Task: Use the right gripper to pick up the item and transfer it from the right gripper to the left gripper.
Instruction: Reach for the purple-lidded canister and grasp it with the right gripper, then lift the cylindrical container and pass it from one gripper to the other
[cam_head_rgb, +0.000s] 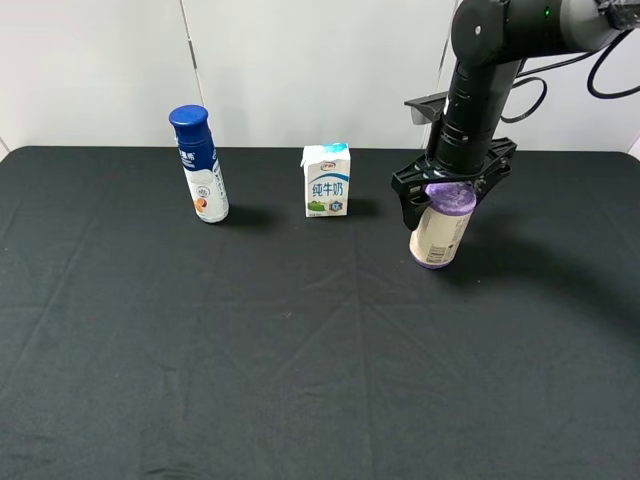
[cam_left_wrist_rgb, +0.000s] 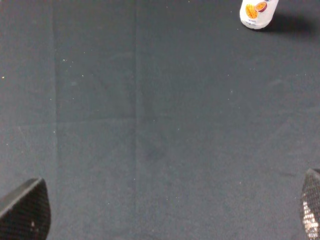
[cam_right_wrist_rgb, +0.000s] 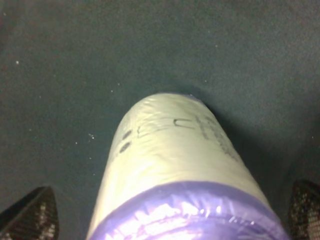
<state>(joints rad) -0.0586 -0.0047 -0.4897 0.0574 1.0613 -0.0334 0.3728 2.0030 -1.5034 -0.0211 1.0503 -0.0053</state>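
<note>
The right tool (cam_head_rgb: 450, 192) straddles the purple-capped cream bottle (cam_head_rgb: 441, 236), which is on the table (cam_head_rgb: 300, 360) right of centre, jaws wide and not yet closed; lift and handover to the open left tool (cam_left_wrist_rgb: 167, 215) remain.

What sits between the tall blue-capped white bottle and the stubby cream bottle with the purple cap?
The small white-and-blue milk carton, standing apart from both on the black tablecloth; the exterior high view shows it.
</note>
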